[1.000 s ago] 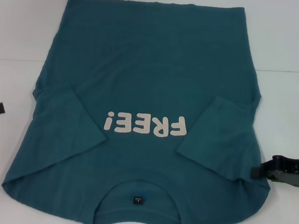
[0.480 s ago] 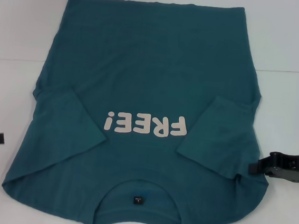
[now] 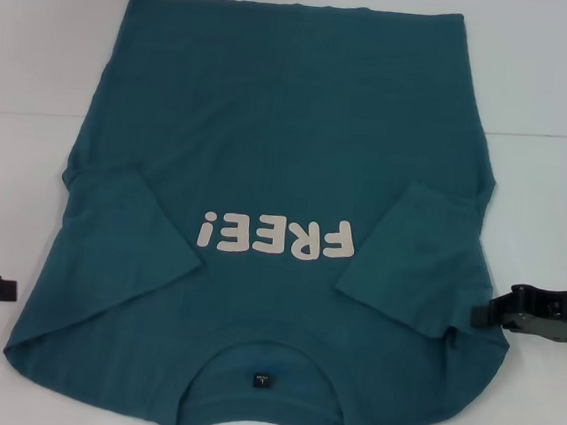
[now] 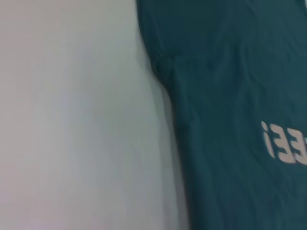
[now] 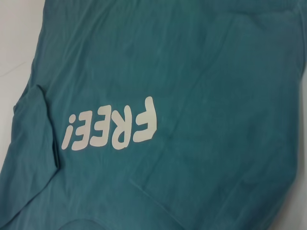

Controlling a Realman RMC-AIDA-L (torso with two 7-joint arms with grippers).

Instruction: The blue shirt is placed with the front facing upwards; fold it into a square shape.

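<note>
The blue shirt (image 3: pixel 280 142) lies flat on the white table with its front up. Its pale "FREE!" print (image 3: pixel 274 237) reads upside down and the neckline with a small black label (image 3: pixel 260 379) is nearest me. Both short sleeves, left sleeve (image 3: pixel 111 226) and right sleeve (image 3: pixel 419 261), are folded in over the body. My left gripper (image 3: pixel 5 289) sits low on the table just off the shirt's left edge, near the shoulder. My right gripper (image 3: pixel 482 317) is at the shirt's right edge beside the folded sleeve. The wrist views show only the shirt (image 4: pixel 230 96) (image 5: pixel 192 72) and table.
White table (image 3: pixel 38 48) surrounds the shirt on the left, right and far side, with a faint seam (image 3: pixel 552 135) running across it. The shirt's near collar edge almost reaches the bottom of the head view.
My left gripper has moved toward me along the shirt's left side and a little inward toward its edge. The right gripper has edged slightly closer to the shirt. The shirt has not moved, except that its right shoulder is pushed in slightly at my right gripper.
</note>
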